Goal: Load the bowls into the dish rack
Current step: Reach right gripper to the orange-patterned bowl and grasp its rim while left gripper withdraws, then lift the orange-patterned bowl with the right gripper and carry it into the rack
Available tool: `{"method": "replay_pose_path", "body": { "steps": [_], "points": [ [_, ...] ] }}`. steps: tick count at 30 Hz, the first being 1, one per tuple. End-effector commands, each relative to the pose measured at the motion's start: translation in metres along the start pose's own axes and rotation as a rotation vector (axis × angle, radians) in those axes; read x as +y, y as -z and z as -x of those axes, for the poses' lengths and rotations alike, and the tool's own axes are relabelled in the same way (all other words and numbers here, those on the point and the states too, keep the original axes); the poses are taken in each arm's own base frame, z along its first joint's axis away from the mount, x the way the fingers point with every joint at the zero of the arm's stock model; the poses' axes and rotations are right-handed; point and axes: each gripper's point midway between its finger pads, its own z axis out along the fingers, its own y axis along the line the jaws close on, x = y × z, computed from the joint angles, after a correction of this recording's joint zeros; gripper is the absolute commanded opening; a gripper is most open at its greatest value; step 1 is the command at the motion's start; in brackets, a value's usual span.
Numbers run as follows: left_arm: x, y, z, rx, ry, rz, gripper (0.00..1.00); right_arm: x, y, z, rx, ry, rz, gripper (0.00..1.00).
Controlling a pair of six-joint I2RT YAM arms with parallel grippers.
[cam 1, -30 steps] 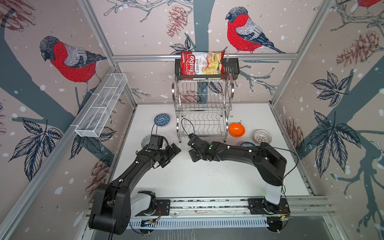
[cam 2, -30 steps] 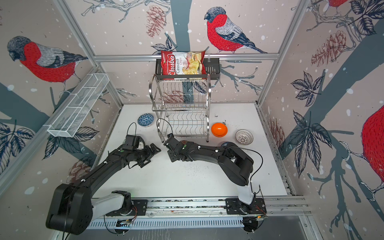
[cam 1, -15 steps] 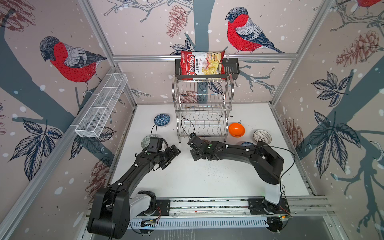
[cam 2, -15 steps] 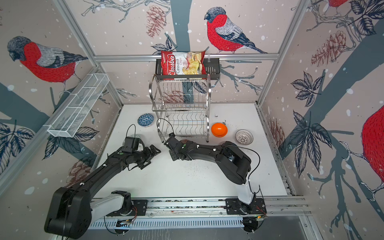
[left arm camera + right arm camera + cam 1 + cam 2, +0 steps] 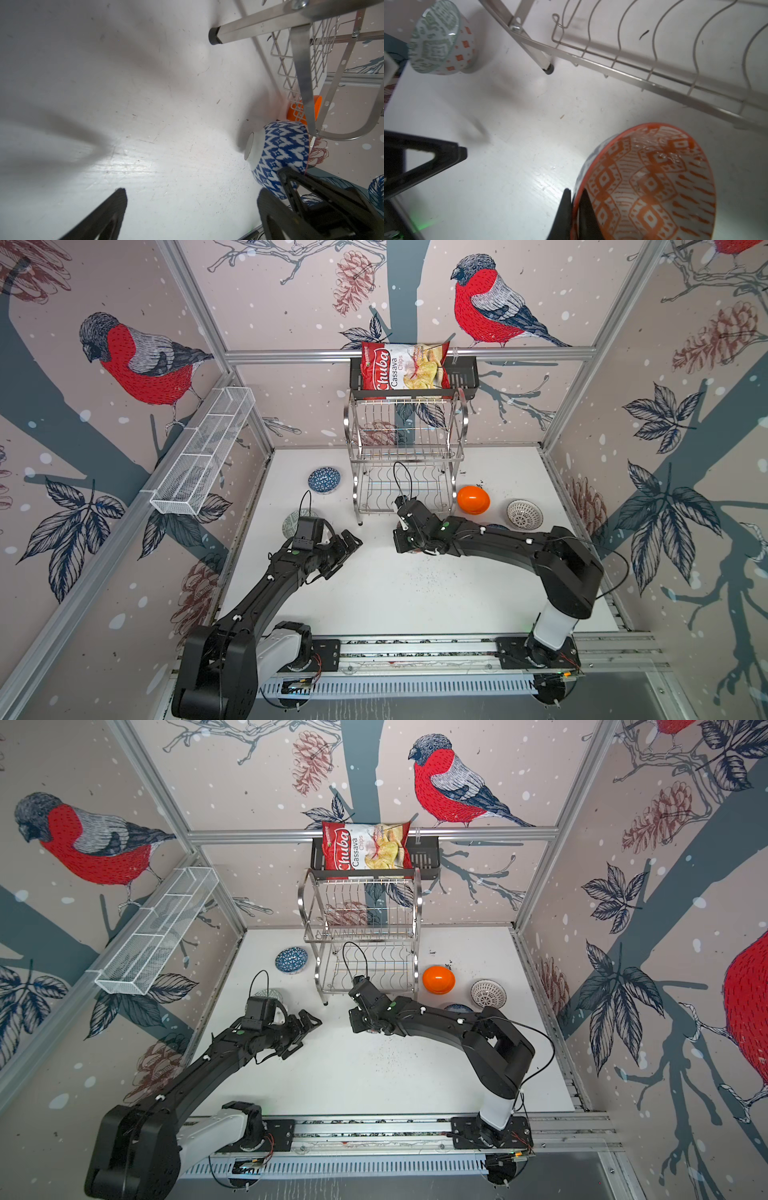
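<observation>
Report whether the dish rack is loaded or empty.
Empty: in a top view both tiers of the dish rack show bare wire. The right gripper grips the orange-patterned bowl outside it.

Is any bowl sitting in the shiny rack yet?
No, both shelves of the rack show only bare wire, and the orange bowl sits on the table beside it.

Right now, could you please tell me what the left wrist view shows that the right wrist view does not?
Only the left wrist view: the plain orange bowl seen through the dish rack, and the blue-and-white outside of the held bowl. Only the right wrist view: the grey-green bowl, and the held bowl's orange-red inside. Both: the rack's leg, the white table, and the right pincer shut on that bowl.
</observation>
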Motion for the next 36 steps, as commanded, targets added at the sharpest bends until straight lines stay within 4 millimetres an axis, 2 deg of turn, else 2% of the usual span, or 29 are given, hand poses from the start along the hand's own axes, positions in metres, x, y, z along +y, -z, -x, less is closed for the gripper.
{"method": "replay_pose_path", "body": {
  "steps": [1, 4, 9, 12, 15, 21, 30, 36],
  "points": [
    [-0.021, 0.007, 0.011, -0.032, -0.030, -0.054, 0.98, 0.029, 0.021, 0.023, -0.089, -0.013, 0.169, 0.01],
    [-0.030, 0.013, 0.016, -0.045, -0.043, -0.057, 0.98, 0.036, 0.040, 0.033, -0.145, -0.032, 0.245, 0.01],
    [-0.046, 0.019, 0.023, -0.062, -0.078, -0.090, 0.98, 0.035, 0.073, 0.058, -0.328, -0.085, 0.335, 0.00],
    [-0.050, 0.017, 0.029, -0.074, -0.080, -0.099, 0.98, 0.035, 0.084, 0.070, -0.415, -0.094, 0.384, 0.00],
    [-0.064, 0.016, 0.033, -0.062, -0.087, -0.144, 0.98, 0.036, 0.089, 0.082, -0.482, -0.101, 0.432, 0.00],
    [-0.086, 0.016, 0.045, -0.062, -0.086, -0.196, 0.98, 0.033, 0.092, 0.104, -0.584, -0.114, 0.460, 0.00],
    [-0.094, 0.011, 0.052, -0.031, -0.134, -0.183, 0.98, 0.028, 0.081, 0.126, -0.691, -0.187, 0.559, 0.00],
    [-0.096, 0.012, 0.059, -0.007, -0.194, -0.163, 0.98, 0.020, 0.071, 0.137, -0.729, -0.299, 0.618, 0.00]
  ]
}}
